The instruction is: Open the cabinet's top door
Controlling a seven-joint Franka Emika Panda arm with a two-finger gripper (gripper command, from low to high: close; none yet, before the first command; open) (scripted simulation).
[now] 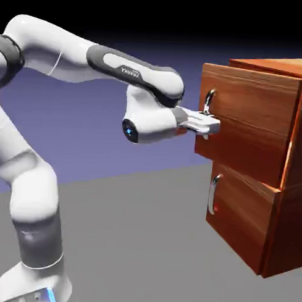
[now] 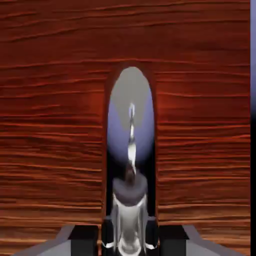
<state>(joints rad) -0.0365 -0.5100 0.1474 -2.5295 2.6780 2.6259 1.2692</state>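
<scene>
Exterior view: one cabinet (image 1: 258,158), two handles (image 1: 209,101)

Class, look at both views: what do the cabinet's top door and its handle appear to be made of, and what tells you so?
The top door: looks like reddish-brown wood with a glossy finish, shown by grain lines and soft sheen. The handle: appears to be polished silver metal, mirroring the backdrop in the hand view. Both are rendered, so only likely.

Plain grey table (image 1: 131,239) carries reddish-brown wood-grain cabinet (image 1: 262,201) at exterior view's right, w/ white robot arm's base (image 1: 33,287) planted at lower left, well apart from it.
</scene>
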